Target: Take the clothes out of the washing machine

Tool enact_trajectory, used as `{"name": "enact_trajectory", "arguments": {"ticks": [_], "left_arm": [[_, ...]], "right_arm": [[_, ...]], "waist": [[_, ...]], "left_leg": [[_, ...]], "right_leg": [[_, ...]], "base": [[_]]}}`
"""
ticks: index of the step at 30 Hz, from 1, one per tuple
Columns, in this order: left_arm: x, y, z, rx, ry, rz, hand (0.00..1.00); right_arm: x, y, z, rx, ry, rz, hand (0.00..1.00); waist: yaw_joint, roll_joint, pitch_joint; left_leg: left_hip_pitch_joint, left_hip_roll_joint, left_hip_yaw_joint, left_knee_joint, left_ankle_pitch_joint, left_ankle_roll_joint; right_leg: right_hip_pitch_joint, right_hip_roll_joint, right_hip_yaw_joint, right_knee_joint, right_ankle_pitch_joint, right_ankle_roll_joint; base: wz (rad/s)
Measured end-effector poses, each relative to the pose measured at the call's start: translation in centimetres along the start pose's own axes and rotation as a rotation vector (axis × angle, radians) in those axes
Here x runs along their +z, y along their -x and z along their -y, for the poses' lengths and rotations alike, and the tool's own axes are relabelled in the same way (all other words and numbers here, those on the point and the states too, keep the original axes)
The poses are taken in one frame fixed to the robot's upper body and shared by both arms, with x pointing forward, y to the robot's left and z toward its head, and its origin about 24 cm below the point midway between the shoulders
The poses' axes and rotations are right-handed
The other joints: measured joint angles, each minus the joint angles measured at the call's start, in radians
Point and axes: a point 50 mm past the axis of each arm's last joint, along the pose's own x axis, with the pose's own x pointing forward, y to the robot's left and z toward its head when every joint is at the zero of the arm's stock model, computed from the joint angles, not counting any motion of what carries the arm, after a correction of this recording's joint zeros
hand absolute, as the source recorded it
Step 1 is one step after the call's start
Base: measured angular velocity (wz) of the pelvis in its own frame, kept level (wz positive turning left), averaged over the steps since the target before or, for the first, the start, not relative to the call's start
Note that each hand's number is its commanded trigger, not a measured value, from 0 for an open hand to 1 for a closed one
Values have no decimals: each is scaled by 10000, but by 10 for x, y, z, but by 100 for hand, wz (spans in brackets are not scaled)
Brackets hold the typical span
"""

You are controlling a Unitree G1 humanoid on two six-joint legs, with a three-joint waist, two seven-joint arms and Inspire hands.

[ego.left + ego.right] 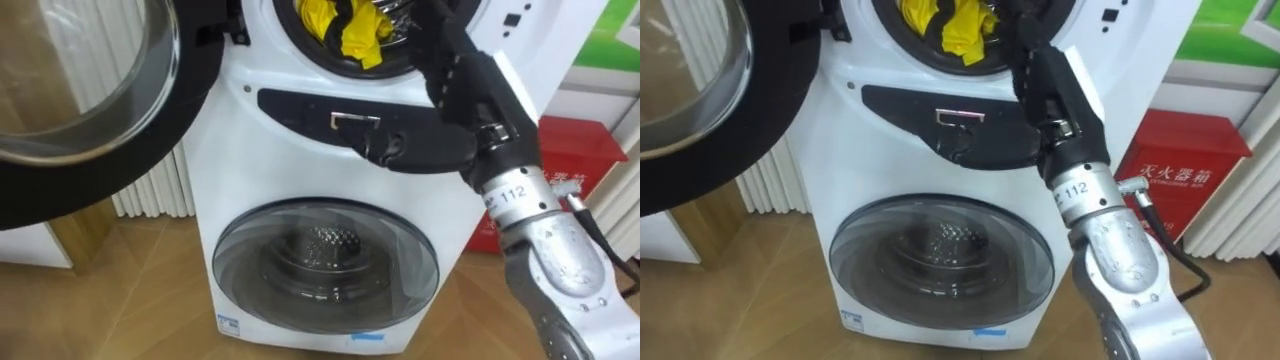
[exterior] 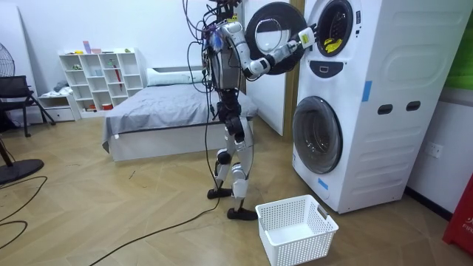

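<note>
The stacked washing machine (image 1: 300, 140) stood with its upper door (image 1: 100, 110) swung wide, a laundry basket (image 2: 295, 230) on the floor nearby. The yellow garment (image 1: 352, 30) lay crumpled at the drum's mouth: probably light and limp, best taken by a bunched fold. The right hand (image 1: 462, 72) reached in beside it, open and holding nothing

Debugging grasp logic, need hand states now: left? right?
Left hand: cannot be told.
Right hand: reaching into the upper drum beside the yellow cloth; open, holding nothing.

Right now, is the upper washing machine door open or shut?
Open. The upper door is swung wide to the left, and yellow cloth shows inside the uncovered drum.
</note>
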Motion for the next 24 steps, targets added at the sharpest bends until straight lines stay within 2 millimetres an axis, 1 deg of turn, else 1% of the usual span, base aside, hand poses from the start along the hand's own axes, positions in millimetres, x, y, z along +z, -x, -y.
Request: {"name": "enact_trajectory", "arguments": {"ticks": [2,4,5,6,7,8,9,10,11,12,13,14,15,16,17,18,19,20,21,22,23,24], "left_arm": [[-4,0,1,-62,7,-174,0],[-10,1,4,-76,45,-419,0],[-12,2,5,-108,52,-486,0],[-13,2,5,-114,48,-512,0],[-14,2,5,-100,32,-553,0],[-15,2,4,-71,90,-594,0],[-15,2,4,-81,106,-615,0],[-18,2,7,-154,125,-715,0],[-22,3,9,-202,131,-876,0],[-24,4,10,-218,143,-963,0],[-28,5,12,-257,212,-1066,0],[-29,6,13,-276,251,-1100,0],[-32,7,14,-333,293,-1188,0],[-30,6,13,-384,335,-1162,0],[-29,6,14,-480,363,-1125,0],[-28,6,14,-489,382,-1103,0],[-29,6,15,-498,463,-1130,0],[-32,7,14,-459,561,-1238,0],[-34,7,14,-440,619,-1323,0],[-38,8,13,-401,720,-1453,0],[-39,8,13,-418,768,-1493,0],[-38,8,13,-452,799,-1465,0]], "right_arm": [[0,-1,-1,-48,-72,37,0],[3,-5,-2,-125,-318,143,0],[3,-7,-2,-232,-522,177,0],[2,-9,-2,-277,-576,174,0],[-1,-11,-1,-339,-514,82,0],[-4,-12,0,-401,-415,-45,0],[-6,-12,1,-446,-308,-113,0],[-9,-13,1,-483,-240,-242,0],[-13,-13,0,-521,-257,-388,0],[-15,-13,1,-560,-239,-430,0],[-17,-13,2,-729,-235,-467,0],[-18,-13,2,-826,-316,-484,0],[-18,-13,2,-952,-501,-479,0],[-18,-13,4,-1115,-539,-454,0],[-22,-13,5,-1265,-579,-628,0],[-24,-13,6,-1325,-562,-717,0],[-27,-13,7,-1406,-545,-840,0],[-29,-14,8,-1453,-555,-908,0],[-30,-14,7,-1452,-572,-966,0],[-30,-15,6,-1424,-594,-968,0],[-30,-16,6,-1432,-694,-959,0],[-29,-16,7,-1441,-740,-943,0]], "waist": [[82,-33,-13],[129,-82,-9],[242,-106,17],[269,-132,37],[363,-216,57],[524,-312,90],[571,-338,81],[663,-339,85],[719,-310,103],[768,-267,131],[835,-132,153],[844,-75,168],[790,-33,165],[717,-97,191],[768,-144,182],[818,-153,179],[980,-175,141],[1078,-159,127],[1117,-153,120],[1085,-173,96],[1007,-239,22],[936,-286,-8]], "left_leg": [[-1,7,-2,5,0,0],[3,9,-10,42,0,0],[-2,13,3,133,-3,-3],[-3,9,9,214,-6,-8],[-36,5,41,416,-22,-34],[-130,6,109,834,-93,-114],[-233,33,118,1178,-188,-151],[-481,100,118,1994,-347,-220],[-782,185,112,2965,-415,-284],[-994,251,113,3527,-413,-284],[-1435,430,80,4561,-377,-287],[-1640,491,39,5056,-313,-280],[-2144,435,-248,5519,-373,-253],[-2715,228,-337,5346,-401,-213],[-3272,-49,-298,4775,-369,-234],[-3469,-177,-254,4292,-290,-246],[-3765,-290,-91,3127,76,-222],[-4016,-360,-43,2032,785,-140],[-4084,-350,-44,1649,1153,-145],[-4115,-307,-49,1112,1820,-103],[-4068,-360,-45,875,2506,-4],[-4040,-404,-17,836,2714,120]], "right_leg": [[0,1,-5,3,-16,-5],[-2,3,-12,36,-37,-10],[-7,-1,-5,107,-78,-24],[-19,-16,-8,204,-133,-32],[-54,-58,-8,416,-272,-51],[-112,-115,-1,729,-512,-88],[-132,-123,-5,865,-633,-133],[-126,-126,10,1068,-879,-235],[-52,-138,39,1220,-1063,-321],[6,-154,51,1256,-1124,-370],[211,-41,65,1291,-1207,-470],[271,-5,97,1330,-1274,-517],[291,5,112,1468,-1494,-515],[264,2,310,1559,-1673,-484],[296,-4,624,1554,-1727,-500],[347,-11,737,1527,-1746,-494],[416,-11,839,1464,-1807,-483],[539,-14,906,1455,-1934,-452],[596,-14,939,1445,-2000,-444],[702,-11,945,1429,-2134,-412],[758,-25,971,1408,-2223,-313],[775,-44,1022,1406,-2255,-321]], "base": [[0],[0],[-4],[-4],[0],[0],[0],[0],[0],[0],[-4],[7],[30],[36],[22],[-9],[-27],[-33],[-32],[-16],[-4],[8]]}}
